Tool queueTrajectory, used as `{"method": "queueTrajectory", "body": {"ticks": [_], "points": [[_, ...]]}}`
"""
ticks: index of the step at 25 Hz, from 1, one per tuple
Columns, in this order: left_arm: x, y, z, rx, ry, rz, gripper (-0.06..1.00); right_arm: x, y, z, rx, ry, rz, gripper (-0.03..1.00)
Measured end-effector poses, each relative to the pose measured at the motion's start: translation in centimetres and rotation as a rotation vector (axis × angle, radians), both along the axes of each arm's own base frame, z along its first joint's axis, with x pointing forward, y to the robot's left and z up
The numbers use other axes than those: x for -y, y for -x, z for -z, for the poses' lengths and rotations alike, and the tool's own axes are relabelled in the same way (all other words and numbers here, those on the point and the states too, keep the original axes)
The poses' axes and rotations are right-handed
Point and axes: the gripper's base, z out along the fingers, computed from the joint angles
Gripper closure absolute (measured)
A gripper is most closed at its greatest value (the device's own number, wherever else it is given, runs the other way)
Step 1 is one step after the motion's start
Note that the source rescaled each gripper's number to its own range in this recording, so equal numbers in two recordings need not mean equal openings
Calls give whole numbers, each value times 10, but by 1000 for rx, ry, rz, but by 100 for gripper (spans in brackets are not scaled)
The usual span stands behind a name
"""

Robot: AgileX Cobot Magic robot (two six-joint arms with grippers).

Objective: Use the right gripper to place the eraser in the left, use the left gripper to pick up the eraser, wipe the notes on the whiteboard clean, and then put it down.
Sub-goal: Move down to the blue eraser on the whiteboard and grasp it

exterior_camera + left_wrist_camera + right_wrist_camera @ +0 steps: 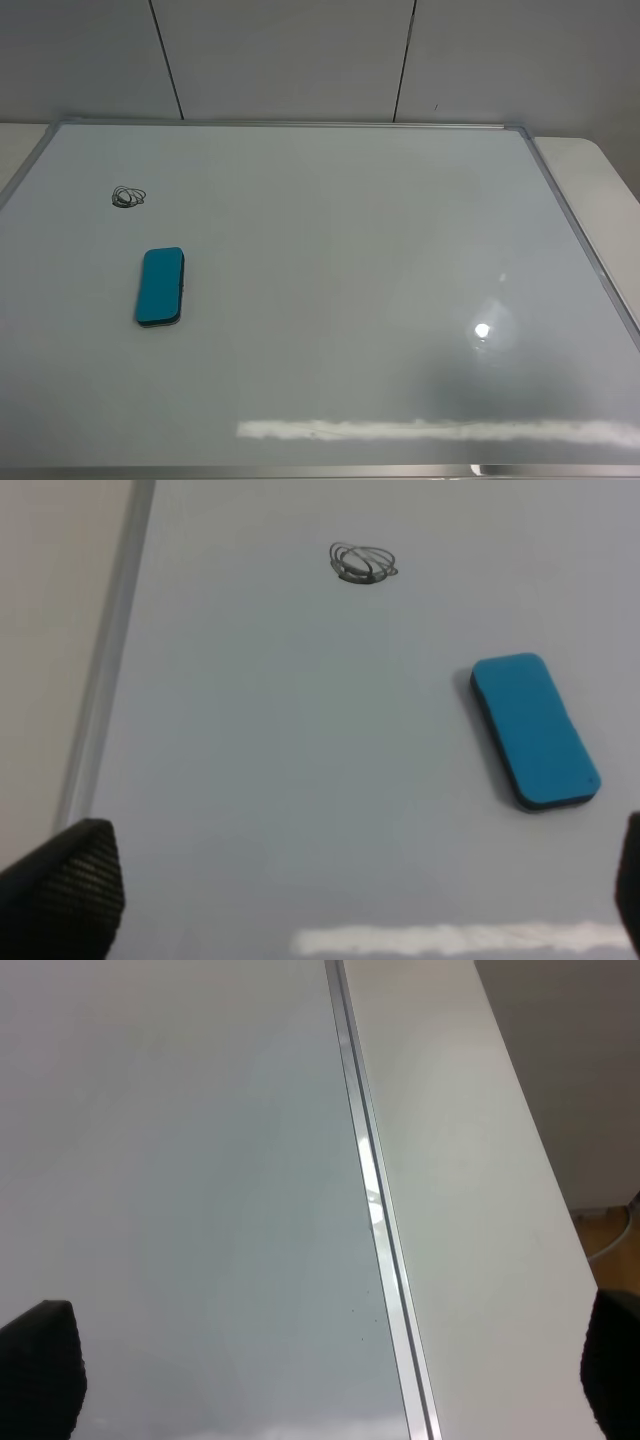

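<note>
The teal-blue eraser (pixel 160 286) lies flat on the left part of the whiteboard (pixel 340 300). The notes (pixel 128 196), a small dark scribble, sit a little beyond it toward the far left corner. In the left wrist view the eraser (pixel 535 730) and the notes (pixel 362 562) both show ahead of my left gripper (pixel 350 885), which is open and empty, its fingertips (pixel 65 885) spread wide above the board. My right gripper (pixel 325 1360) is open and empty over the board's right frame (pixel 375 1220). Neither arm shows in the exterior high view.
The board's silver frame (pixel 575 230) runs along the right, with the white table (pixel 610 180) beyond it. Bright light reflections (pixel 482 330) lie on the board's near right part. A grey wall (pixel 300 60) stands behind. The table edge drops off in the right wrist view (pixel 540 1180).
</note>
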Motion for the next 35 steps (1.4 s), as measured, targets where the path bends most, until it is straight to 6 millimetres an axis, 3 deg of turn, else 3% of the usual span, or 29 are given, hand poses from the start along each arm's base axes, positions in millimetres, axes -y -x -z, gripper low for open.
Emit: {"method": "queueTrajectory", "body": {"ticks": [35], "points": [[-1,0,0,0,-14,-8,-6,0,0,0,4,0,0,-3]]}}
